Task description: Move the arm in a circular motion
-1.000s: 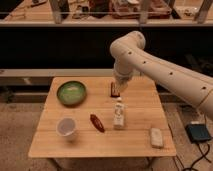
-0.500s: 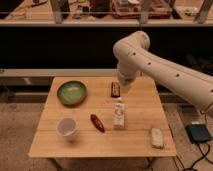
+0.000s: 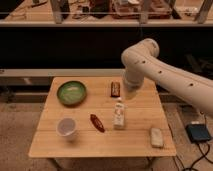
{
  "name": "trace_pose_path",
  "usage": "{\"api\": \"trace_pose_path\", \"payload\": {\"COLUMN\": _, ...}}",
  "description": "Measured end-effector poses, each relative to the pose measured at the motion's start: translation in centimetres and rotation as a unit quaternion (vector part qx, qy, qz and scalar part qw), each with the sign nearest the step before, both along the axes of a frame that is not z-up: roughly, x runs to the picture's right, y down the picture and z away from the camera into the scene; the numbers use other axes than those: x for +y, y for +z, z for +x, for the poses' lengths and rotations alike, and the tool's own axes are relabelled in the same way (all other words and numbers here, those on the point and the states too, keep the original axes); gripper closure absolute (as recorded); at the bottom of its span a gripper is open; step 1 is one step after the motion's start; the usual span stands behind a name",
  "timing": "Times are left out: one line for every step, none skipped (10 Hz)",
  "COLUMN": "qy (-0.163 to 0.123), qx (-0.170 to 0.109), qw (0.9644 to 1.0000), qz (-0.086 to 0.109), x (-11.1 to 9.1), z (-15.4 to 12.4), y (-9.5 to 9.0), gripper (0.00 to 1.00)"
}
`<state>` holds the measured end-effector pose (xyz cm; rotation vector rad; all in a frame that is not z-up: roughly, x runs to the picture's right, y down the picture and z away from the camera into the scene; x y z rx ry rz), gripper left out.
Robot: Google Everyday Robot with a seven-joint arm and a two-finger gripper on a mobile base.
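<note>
The arm (image 3: 165, 75) reaches in from the right, bends high over the back of the tabletop (image 3: 110, 145) and drops toward it. I judge it to be partway round its circle. The next move calls for a smooth curved sweep, high enough to clear the green bowl (image 3: 71, 93) and white bottle (image 3: 119, 114). The claw (image 3: 131, 86) hangs beside a dark snack bar (image 3: 116, 89); released or clenched, I cannot tell.

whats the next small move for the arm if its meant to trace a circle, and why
Probably a short curved sweep sideways at the same height. The arm reaches in from the right, and its hand hangs over the back of the table, just right of the dark bar and behind the white bottle lying on its side. Dropping lower could bump the bottle, so the arc should stay level.
</note>
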<state>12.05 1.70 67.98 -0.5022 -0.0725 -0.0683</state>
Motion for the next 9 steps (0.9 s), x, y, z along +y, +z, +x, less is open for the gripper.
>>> {"api": "trace_pose_path", "payload": {"qy": -0.016, "qx": 0.005, "qw": 0.9999, "qz": 0.0, "x": 0.1, "z": 0.4, "y": 0.0, "gripper": 0.59}}
{"api": "trace_pose_path", "payload": {"qy": -0.02, "qx": 0.017, "qw": 0.9997, "qz": -0.003, "x": 0.6, "z": 0.2, "y": 0.2, "gripper": 0.59}}
{"api": "trace_pose_path", "payload": {"qy": -0.009, "qx": 0.025, "qw": 0.9996, "qz": -0.004, "x": 0.8, "z": 0.7, "y": 0.1, "gripper": 0.59}}
{"api": "trace_pose_path", "payload": {"qy": 0.004, "qx": 0.026, "qw": 0.9996, "qz": -0.009, "x": 0.9, "z": 1.1, "y": 0.2, "gripper": 0.59}}
{"api": "trace_pose_path", "payload": {"qy": -0.008, "qx": 0.016, "qw": 0.9997, "qz": -0.014, "x": 1.4, "z": 1.0, "y": -0.2, "gripper": 0.59}}
{"api": "trace_pose_path", "payload": {"qy": -0.047, "qx": 0.018, "qw": 0.9985, "qz": -0.021, "x": 2.2, "z": 0.8, "y": -1.2, "gripper": 0.59}}
{"api": "trace_pose_path", "payload": {"qy": -0.077, "qx": 0.024, "qw": 0.9966, "qz": -0.019, "x": 2.8, "z": 0.7, "y": -1.8, "gripper": 0.59}}
{"api": "trace_pose_path", "payload": {"qy": -0.095, "qx": 0.026, "qw": 0.9951, "qz": -0.011, "x": 3.7, "z": 0.5, "y": -1.7, "gripper": 0.59}}
{"api": "trace_pose_path", "payload": {"qy": -0.088, "qx": 0.024, "qw": 0.9958, "qz": -0.004, "x": 4.1, "z": 0.1, "y": -1.5, "gripper": 0.59}}
